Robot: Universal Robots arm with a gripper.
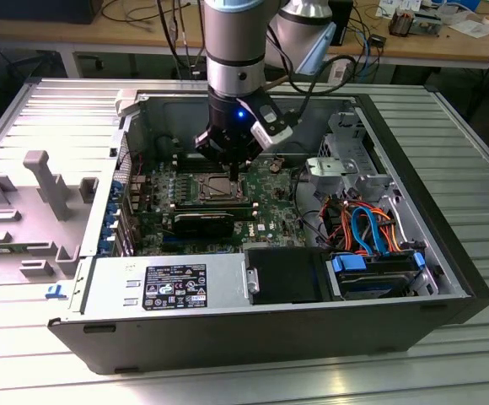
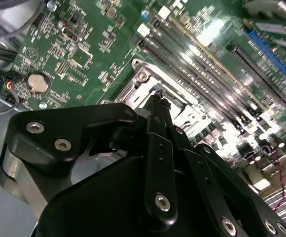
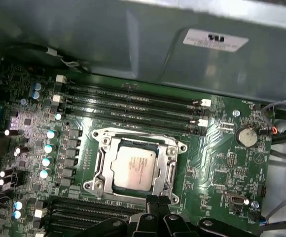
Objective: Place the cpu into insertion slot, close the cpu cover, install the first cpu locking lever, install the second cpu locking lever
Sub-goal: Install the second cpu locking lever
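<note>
One cpu is seen seated in the insertion slot, with the cpu cover closed down around it.
End effector is held low over the socket edge, fingers pressed together with nothing between them, tip just beside the cover frame in both wrist views. Socket is set on the green motherboard, next to the long black memory slots. In the exterior view the arm is reached down into the open computer case, which is laid on the ribbed tabletop.
</note>
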